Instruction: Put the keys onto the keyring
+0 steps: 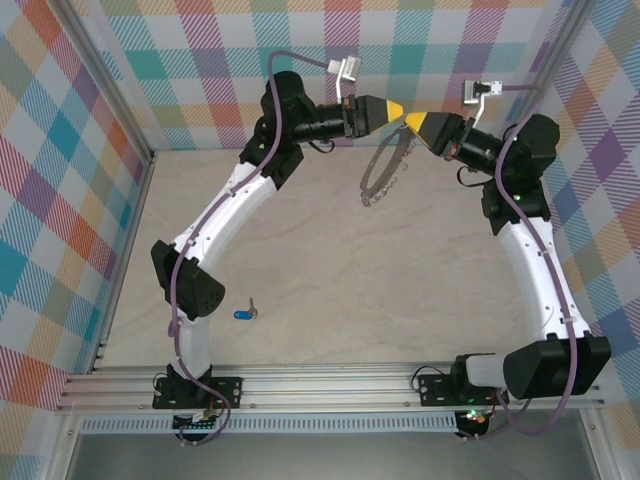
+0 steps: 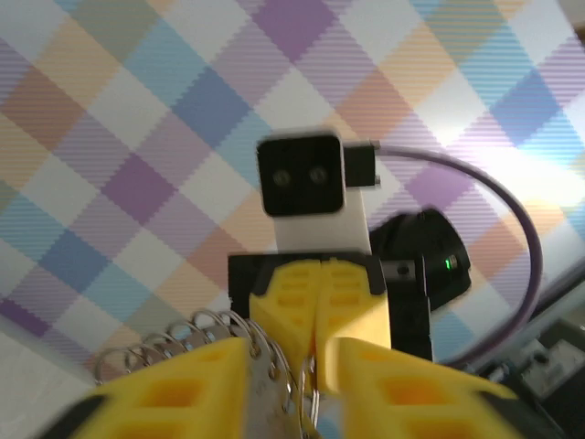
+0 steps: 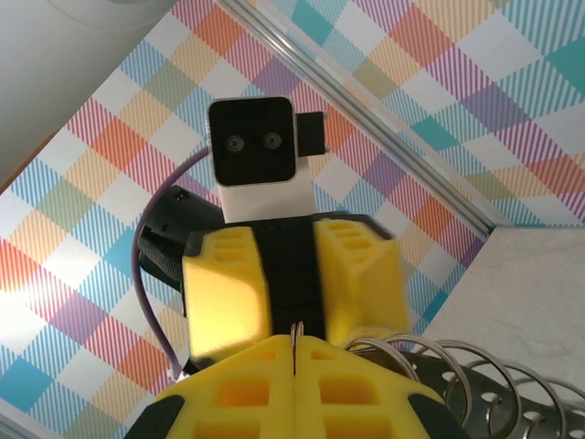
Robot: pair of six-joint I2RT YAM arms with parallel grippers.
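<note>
Left side, overhead view: I note one small key with a blue plastic head and short silver blade (image 1: 243, 314) lying flat on the pale beige table (image 1: 330, 270). It is just beside the lower link of the left arm, with nothing touching it. Checked cloth walls (image 1: 60, 150) in many colours enclose the table on three sides, and a grey aluminium rail (image 1: 330, 385) carrying both arm bases runs along the near edge. A purple cable (image 1: 300, 57) loops over the left arm's wrist.

Centre, high near the back wall: the left gripper (image 1: 392, 107) and the right gripper (image 1: 415, 122) meet tip to tip. From the right wrist I see the left gripper's yellow fingers (image 3: 224, 302) standing apart, released. The left wrist view shows metal of the ring lying in the gap between them.

The thin grey metal keyring with a bumpy, coiled outline (image 3: 462, 370) hangs below and between the two tips, clear of the table. The right gripper is clenched on its wire, which shows pinched between the closed yellow fingers.

The key lies well apart from both grippers and from the ring.
</note>
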